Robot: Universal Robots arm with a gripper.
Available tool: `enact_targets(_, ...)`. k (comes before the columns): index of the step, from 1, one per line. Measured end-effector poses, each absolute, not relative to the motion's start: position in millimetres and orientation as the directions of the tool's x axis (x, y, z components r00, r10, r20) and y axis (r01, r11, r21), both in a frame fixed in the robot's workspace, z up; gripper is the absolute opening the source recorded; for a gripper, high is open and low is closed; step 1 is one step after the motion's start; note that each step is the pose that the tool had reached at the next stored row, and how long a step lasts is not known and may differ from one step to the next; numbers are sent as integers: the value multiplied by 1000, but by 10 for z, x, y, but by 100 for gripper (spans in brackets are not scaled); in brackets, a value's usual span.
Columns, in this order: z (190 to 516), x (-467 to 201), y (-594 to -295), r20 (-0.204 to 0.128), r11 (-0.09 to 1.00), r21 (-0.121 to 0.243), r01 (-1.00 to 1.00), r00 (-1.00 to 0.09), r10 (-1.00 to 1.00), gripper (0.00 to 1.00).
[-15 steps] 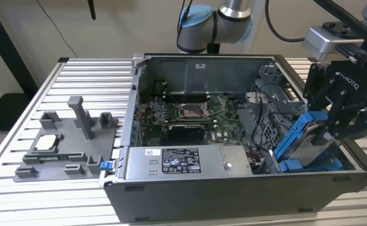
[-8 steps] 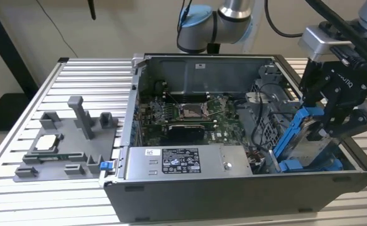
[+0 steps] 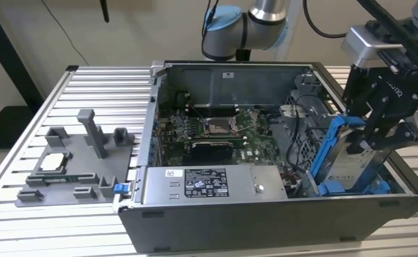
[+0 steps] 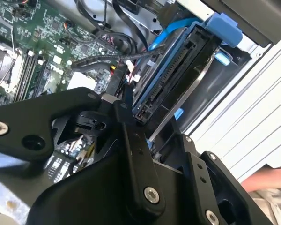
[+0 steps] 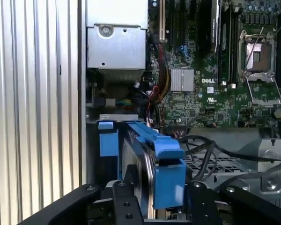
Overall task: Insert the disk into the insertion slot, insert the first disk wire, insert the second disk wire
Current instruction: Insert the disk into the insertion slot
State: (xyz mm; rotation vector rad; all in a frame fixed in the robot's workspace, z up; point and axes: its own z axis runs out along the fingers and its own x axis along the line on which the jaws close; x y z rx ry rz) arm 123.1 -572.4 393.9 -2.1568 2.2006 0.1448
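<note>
Ribbed aluminium worktop, with an open grey metal computer case lying on it, open face up. Disk is a flat silver-grey rectangular hard drive with a white label on the face and a bright blue plastic carrier framing its edges. It stands steeply tilted at the case's end on the exterior view's right. Lower end is down at the insertion slot, a narrow dark grey metal bay with blue rails. Upper end is well above the case rim, so not seated. Second wrist view shows the disk's black connector edge; first wrist view looks along its thin dark side. Black articulated hand is clamped across the disk, fingers flanking the carrier. Loose black cables lie just beside the disk. Further in are the green motherboard and silver power supply box. Grey plastic fixture sits on the worktop at the exterior view's left, well apart.
</note>
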Motion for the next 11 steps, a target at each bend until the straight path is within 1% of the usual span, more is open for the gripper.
enact_targets(5,4022,1232,-5742,-101,19,28,-999,-21,-995,0)
enact_targets(9,4038,1232,-5760,-74,19,28,-999,-21,-997,0)
enact_targets(11,4037,1232,-5762,-70,20,28,-999,-21,-997,0)
